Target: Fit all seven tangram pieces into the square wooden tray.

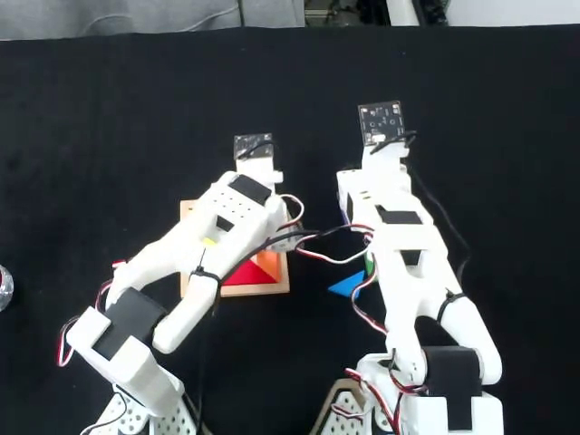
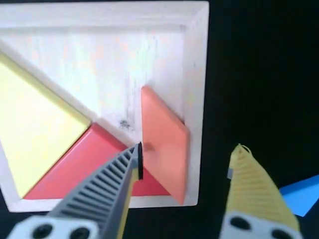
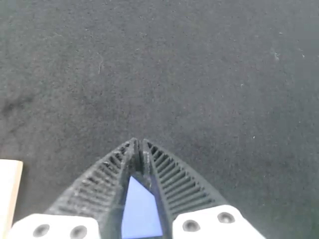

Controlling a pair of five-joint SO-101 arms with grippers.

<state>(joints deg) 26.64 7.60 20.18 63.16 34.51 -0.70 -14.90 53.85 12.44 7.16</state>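
**Seating the orange parallelogram against the tray wall**

We judge the step in hand to be settling the orange parallelogram (image 2: 164,139) in the tray (image 2: 199,74). The piece lies along one wall, its lower end over or against the tip of the red triangle (image 2: 84,164). We cannot tell whether it sits flat.

1. The left tool (image 2: 189,148) is spread wide. Its grey finger (image 2: 112,184) sits at the parallelogram's inner edge, and its yellow finger (image 2: 254,184) hangs outside the wall.
2. We advise pushing with the grey finger alone, low and slowly, so the piece slides down without lifting the red triangle.
3. We advise checking that no edge rides on the rim before we let go.

The right tool (image 3: 138,144) is pressed together at its tips above the bare table (image 3: 199,74).

**Materials.** The tray is pale, grainy wood with a raised square rim. The pieces are flat, smooth-painted and sharp-cornered, so we expect them to slip easily. The yellow triangle (image 2: 40,134) is large and lies beside the red one. A blue piece (image 2: 301,191) lies on the matte black cloth, outside the tray.
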